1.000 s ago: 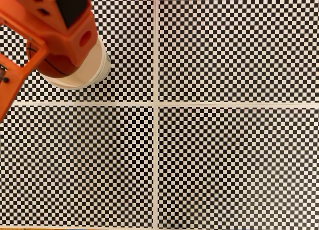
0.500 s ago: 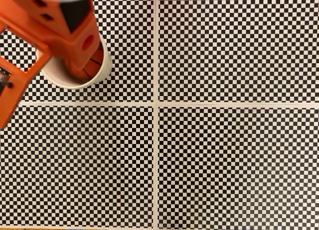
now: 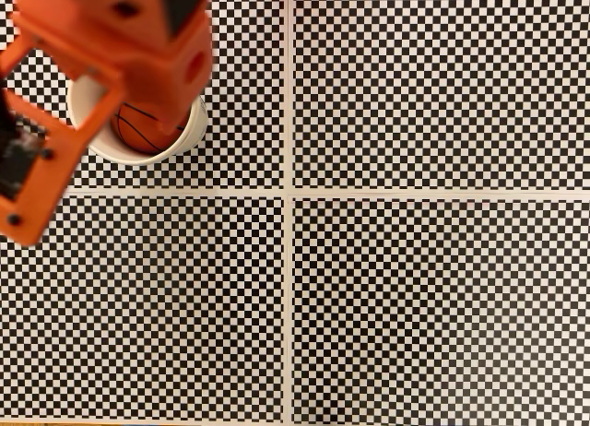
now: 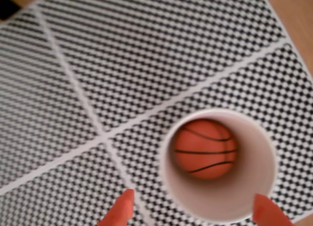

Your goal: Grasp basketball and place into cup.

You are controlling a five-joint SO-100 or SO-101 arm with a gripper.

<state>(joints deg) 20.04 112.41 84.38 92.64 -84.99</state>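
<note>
Nearest the wrist camera we see two orange fingertips (image 4: 121, 211) of the gripper (image 4: 193, 214), spread wide on either side of the cup's near rim and holding nothing. Between them stands one off-white paper cup (image 4: 234, 199), upright. Inside it rests one dark orange basketball (image 4: 205, 148) with thin black seams. Beyond, we count four checkerboard sheets (image 4: 146, 55).

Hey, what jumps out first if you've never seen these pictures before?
The basketball sitting inside the white cup, at the wrist view's lower right. The open gripper has an orange fingertip on either side of the cup. Everything stands on a black-and-white checkerboard mat.
</note>
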